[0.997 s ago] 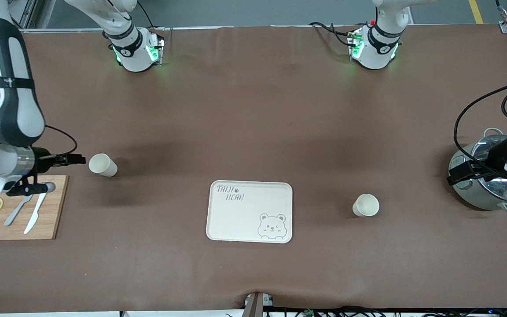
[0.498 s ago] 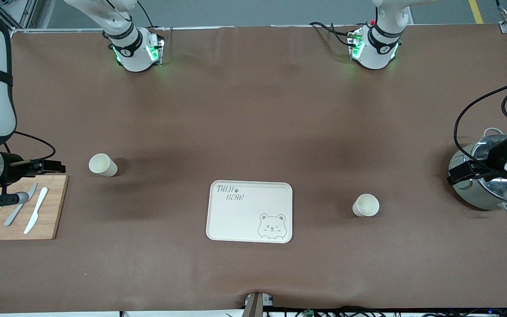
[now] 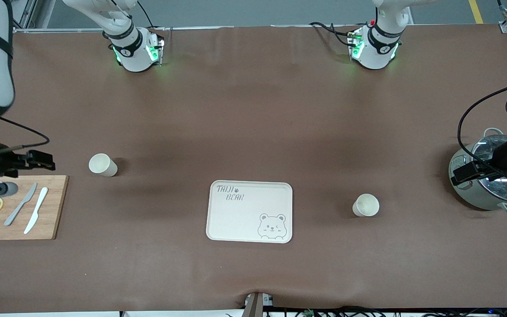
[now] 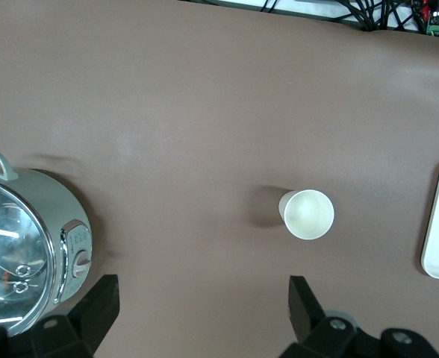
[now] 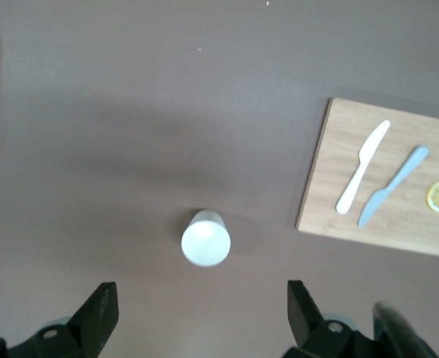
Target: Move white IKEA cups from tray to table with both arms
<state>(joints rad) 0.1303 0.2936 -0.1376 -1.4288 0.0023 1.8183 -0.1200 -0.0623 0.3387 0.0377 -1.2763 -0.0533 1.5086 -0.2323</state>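
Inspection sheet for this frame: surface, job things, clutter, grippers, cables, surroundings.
Surface: brown mat, lightly wrinkled.
Job's things: two white cups upright on the mat, one toward the right arm's end, one toward the left arm's end; bear tray between them, nothing on it.
Clutter: cutting board with two knives and lemon slices; steel pot.
Grippers: right gripper open beside the board; left gripper open over the pot.
Cables: black cables at both wrists.
Surroundings: two more white robot arms at the far edge, grey floor beyond.

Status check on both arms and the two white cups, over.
Left pincer open over the steel pot; right pincer open near the cutting board. Both cups upright on the table, outside the tray. Nothing blocking.
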